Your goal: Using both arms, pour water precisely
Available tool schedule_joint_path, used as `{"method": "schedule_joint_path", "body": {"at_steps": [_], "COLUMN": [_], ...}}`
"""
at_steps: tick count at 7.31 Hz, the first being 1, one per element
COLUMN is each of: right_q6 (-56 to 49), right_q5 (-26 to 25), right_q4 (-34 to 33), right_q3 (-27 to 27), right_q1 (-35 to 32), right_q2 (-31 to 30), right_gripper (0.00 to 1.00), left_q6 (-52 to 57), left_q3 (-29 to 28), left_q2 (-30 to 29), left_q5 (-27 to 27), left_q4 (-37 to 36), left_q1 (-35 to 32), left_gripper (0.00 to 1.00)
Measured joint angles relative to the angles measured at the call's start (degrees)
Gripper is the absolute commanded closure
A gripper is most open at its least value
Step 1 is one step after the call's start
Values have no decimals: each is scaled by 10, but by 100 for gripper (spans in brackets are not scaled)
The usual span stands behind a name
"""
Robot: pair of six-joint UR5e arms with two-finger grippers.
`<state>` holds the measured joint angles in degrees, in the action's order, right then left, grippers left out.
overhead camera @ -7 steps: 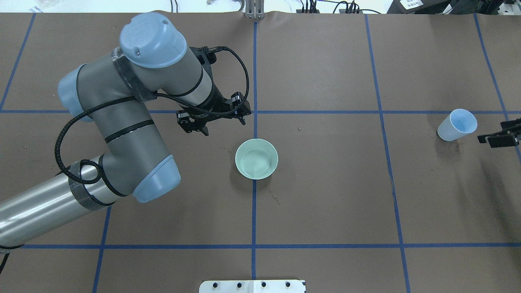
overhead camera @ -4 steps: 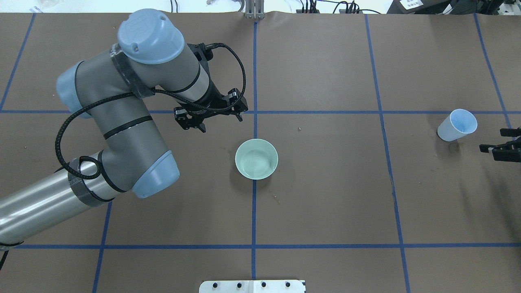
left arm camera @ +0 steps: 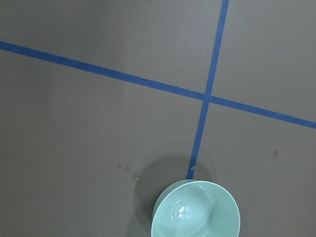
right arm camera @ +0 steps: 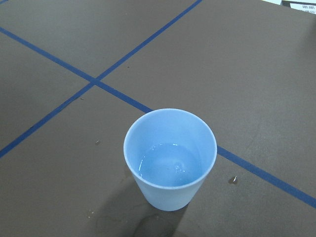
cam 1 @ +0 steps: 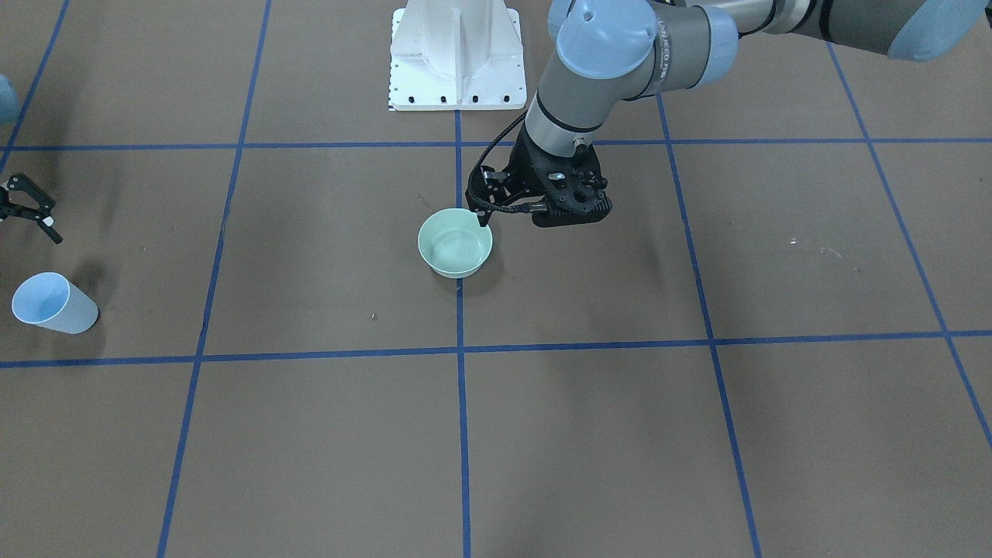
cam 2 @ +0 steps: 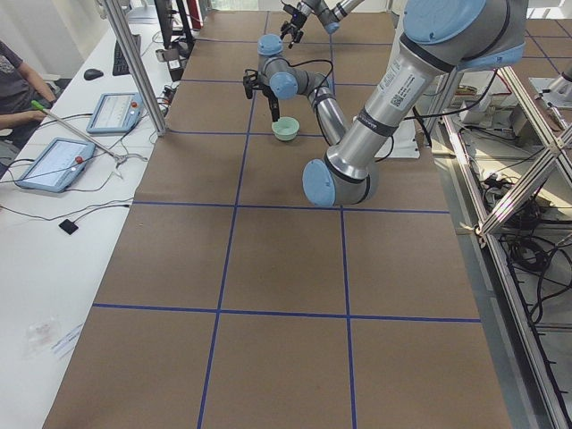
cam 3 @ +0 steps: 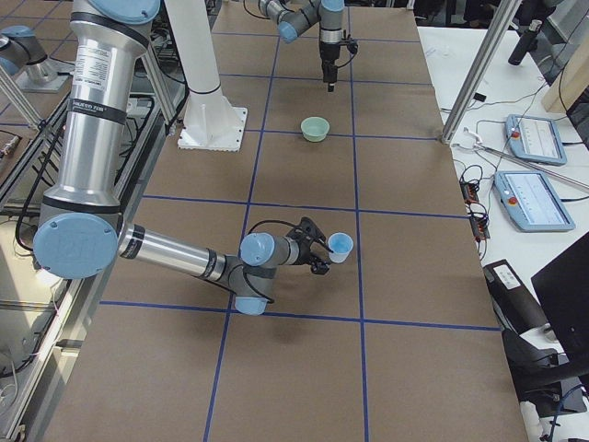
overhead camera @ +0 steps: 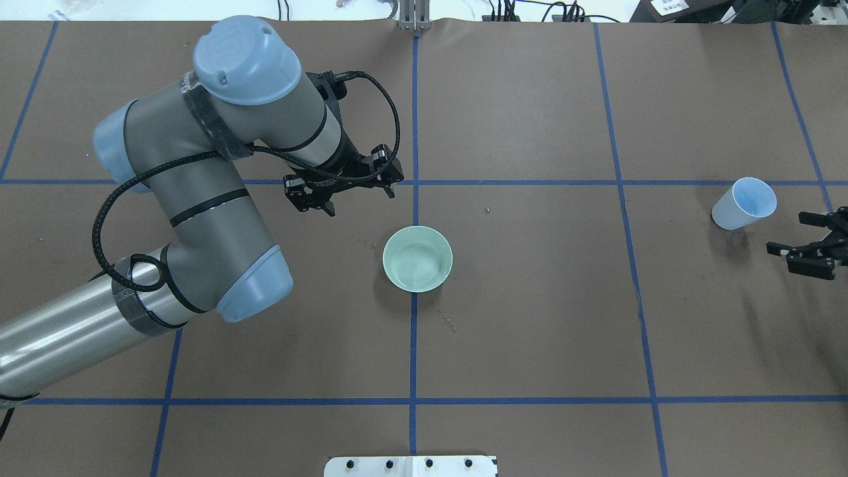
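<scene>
Since the right gripper (overhead camera: pixel 786 232) has its jaws spread wide with nothing between them, I'd say we're at the reach-for-the-cup step. It sits just beside the blue cup (overhead camera: pixel 744 203), not touching it.

The water (right arm camera: pixel 168 165) is in that cup, a shallow pool at the bottom. The cup stands upright on the brown table (overhead camera: pixel 530 318), well off toward the robot's right end.

The left gripper (overhead camera: pixel 362 202) is also open and empty. It hangs near the green bowl (overhead camera: pixel 417 258), off to the robot's left and a bit farther out, apart from the rim. The bowl sits mid-table on a blue tape line (overhead camera: pixel 414 344). Can't tell if any water is in it — there are glints, but they could just be glaze.

Next move as I read it: the right arm eases in so a finger goes on either side of the cup, then closes gently so it doesn't tip, and lifts level. The left arm probably has to steady the bowl — nothing looks ready to pour yet.
</scene>
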<state>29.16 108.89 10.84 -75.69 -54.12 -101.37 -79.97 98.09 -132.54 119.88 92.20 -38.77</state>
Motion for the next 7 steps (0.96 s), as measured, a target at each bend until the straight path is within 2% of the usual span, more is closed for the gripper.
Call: {"method": "schedule_joint_path", "body": {"at_steps": [2,7], "right_q6": [1,10], "right_q5": [-21,-47], "right_q4": [34,39], "right_q3": [23,56], "right_q1": [18,22], "right_q2": [7,41], "right_gripper": [5,5], "left_q6": [0,1], "left_q3": [0,1], "left_q2": [0,0], "left_q5": [0,-1], "left_q4": [0,0], "left_q1": [-1,-3], "left_gripper": [1,1]}}
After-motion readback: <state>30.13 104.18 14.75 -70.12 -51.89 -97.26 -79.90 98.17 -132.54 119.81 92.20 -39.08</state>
